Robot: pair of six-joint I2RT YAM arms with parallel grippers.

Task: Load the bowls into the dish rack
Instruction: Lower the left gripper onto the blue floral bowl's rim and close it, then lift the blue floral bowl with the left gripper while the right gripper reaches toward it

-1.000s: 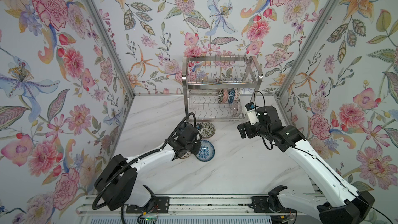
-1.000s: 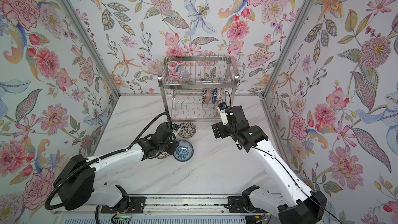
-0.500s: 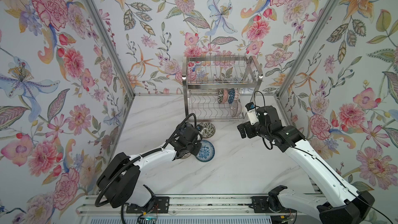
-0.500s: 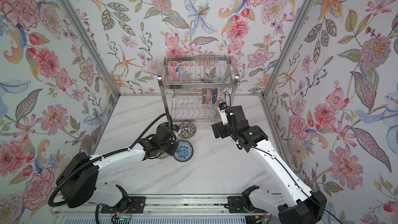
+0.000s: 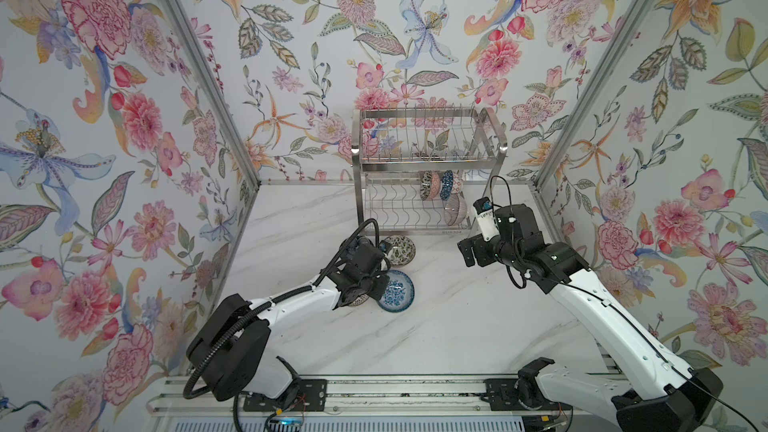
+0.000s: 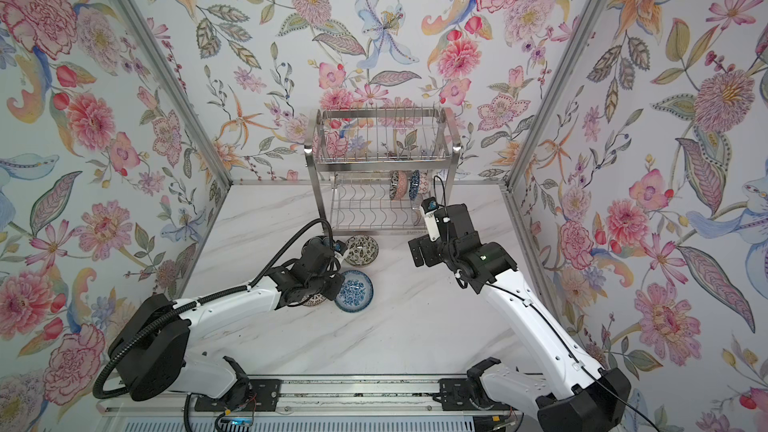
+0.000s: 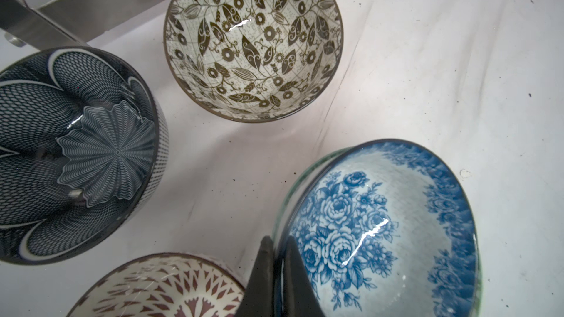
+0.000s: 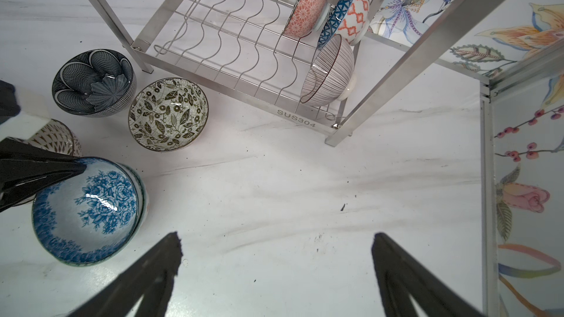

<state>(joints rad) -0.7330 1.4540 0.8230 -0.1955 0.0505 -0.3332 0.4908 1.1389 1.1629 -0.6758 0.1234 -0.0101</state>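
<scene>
My left gripper (image 7: 279, 247) is shut on the rim of a blue floral bowl (image 7: 381, 233), one finger inside and one outside. That bowl (image 5: 397, 290) sits tilted inside a green-rimmed bowl (image 8: 143, 192). Around it on the table stand a black-and-white leaf bowl (image 5: 400, 249), a dark navy bowl (image 7: 76, 154) and a red-brown patterned bowl (image 7: 158, 291). In the dish rack (image 5: 432, 166), the lower tier holds a pink bowl (image 8: 306, 4), a blue-and-orange bowl (image 8: 351, 13) and a striped bowl (image 8: 331, 71) on edge at its right end. My right gripper (image 8: 274, 239) hangs open over bare table in front of the rack.
The rack stands against the flowered back wall, and flowered side walls with metal corner posts (image 5: 582, 97) close in both sides. The lower tier's left wires (image 8: 219, 35) carry nothing. The arms' base rail (image 5: 374, 392) runs along the front edge.
The left gripper has closed onto the blue floral bowl's rim. The left arm shifted slightly; the right arm has not moved.
</scene>
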